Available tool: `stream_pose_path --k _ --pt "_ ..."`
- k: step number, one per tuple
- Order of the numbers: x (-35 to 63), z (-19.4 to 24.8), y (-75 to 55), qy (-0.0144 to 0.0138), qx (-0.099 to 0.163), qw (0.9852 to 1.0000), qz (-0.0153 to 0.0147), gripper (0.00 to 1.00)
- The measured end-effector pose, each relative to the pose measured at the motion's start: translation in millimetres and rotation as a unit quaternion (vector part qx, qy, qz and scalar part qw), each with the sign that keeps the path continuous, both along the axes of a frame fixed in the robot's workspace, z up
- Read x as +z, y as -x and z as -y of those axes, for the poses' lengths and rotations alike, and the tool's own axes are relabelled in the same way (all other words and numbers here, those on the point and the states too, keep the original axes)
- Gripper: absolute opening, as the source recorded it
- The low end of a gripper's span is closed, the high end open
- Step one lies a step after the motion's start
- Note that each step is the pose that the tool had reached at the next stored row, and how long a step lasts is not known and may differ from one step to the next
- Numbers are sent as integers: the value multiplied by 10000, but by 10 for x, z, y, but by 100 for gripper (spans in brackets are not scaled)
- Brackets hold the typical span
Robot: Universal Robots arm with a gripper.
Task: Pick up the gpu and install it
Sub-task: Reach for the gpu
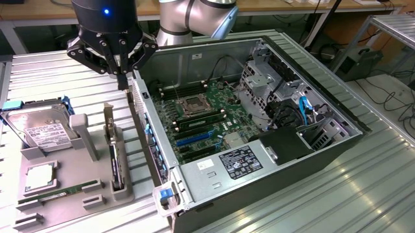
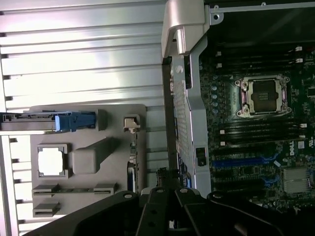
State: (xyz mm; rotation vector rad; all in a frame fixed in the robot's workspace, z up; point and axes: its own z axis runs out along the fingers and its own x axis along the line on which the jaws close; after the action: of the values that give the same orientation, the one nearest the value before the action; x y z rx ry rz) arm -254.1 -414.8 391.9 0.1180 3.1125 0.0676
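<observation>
Grey holder (image 1: pixel 71 167): sits on the ribbed metal counter (image 1: pixel 58 77) at the exterior view's left and carries a hard drive (image 1: pixel 39 128) at its far end.
Graphics card (image 1: pixel 116 165): stands on edge in the holder slot nearest the computer case (image 1: pixel 259 160), untouched.
Card axis: long axis runs far to near in the exterior view, alongside the case wall. Thin edge up, with the silver bracket (image 1: pixel 108 116) at the far end.
End effector (image 1: pixel 122 83): fingers pinched together and holding nothing, hanging above the gap between holder and case.
Relation: the card lies below the end effector and stretches away toward the near side. The bracket end is closest to it.
Motherboard (image 1: pixel 201 121): faces up inside the open case, with the blue slots (image 1: pixel 194 138) looking vacant.
</observation>
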Motion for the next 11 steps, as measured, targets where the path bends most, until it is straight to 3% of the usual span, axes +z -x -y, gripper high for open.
stream_pose_path --k 11 --pt "-1 23 0 -2 0 10000 0 11"
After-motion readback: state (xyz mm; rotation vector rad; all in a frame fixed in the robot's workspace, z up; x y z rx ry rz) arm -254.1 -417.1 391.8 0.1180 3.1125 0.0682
